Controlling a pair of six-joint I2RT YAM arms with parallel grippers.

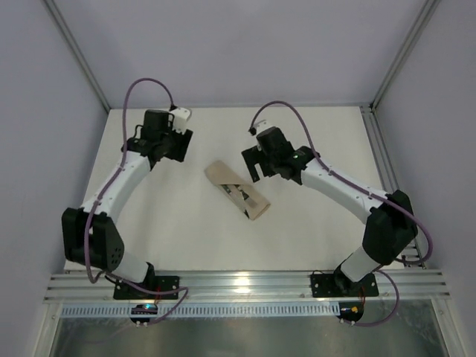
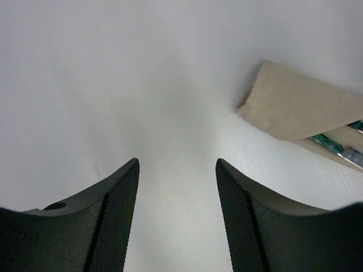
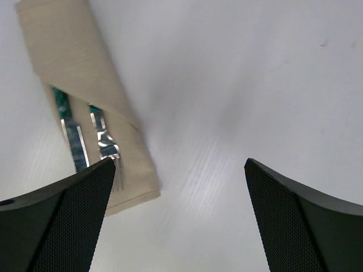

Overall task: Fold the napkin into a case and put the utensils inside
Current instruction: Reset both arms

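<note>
On the white tabletop (image 1: 312, 216), the folded cloth case (image 1: 236, 190) is laid diagonally between the two arms and is touched by neither. The left fingers (image 2: 116, 218) and right fingers (image 3: 68, 221) are held wide apart and empty above bare surface beside it. The knife (image 3: 72, 136) and fork (image 3: 105, 139) are tucked side by side under its diagonal pocket edge.

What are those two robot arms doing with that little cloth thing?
Nothing is being held right now. The napkin case lies on the table, with the fork and knife tucked into its pocket. The left claw and right claw are both open, one on each side of it, and neither touches it. The job looks about done.
</note>
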